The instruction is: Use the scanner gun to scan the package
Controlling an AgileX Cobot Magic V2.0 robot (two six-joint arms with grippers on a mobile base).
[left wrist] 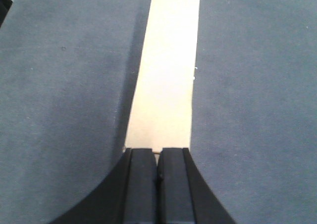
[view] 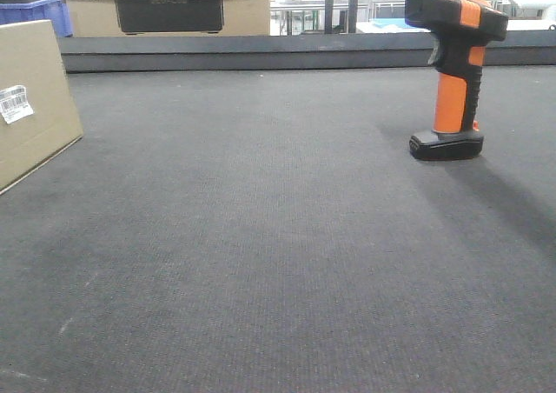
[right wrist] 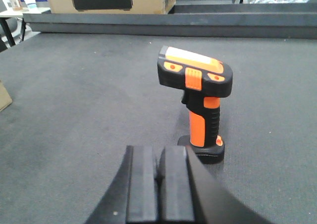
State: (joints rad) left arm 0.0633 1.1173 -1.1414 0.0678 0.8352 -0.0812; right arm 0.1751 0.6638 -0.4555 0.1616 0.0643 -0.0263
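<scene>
My right gripper point(right wrist: 159, 184) has its pads pressed together, holding nothing. The scanner gun point(right wrist: 198, 107) stands upright on its base just beyond, at about one o'clock from the fingertips, untouched. My left gripper point(left wrist: 158, 182) is likewise closed and empty, hovering over the top edge of the package point(left wrist: 166, 80), which runs away toward twelve o'clock. In the front view the package point(view: 30, 97) sits at nine o'clock with its barcode label point(view: 14, 103) facing in. The grey mat point(view: 261, 254) lies between them. My worry: going in with the fingers closed could knock the top-heavy scanner over.
</scene>
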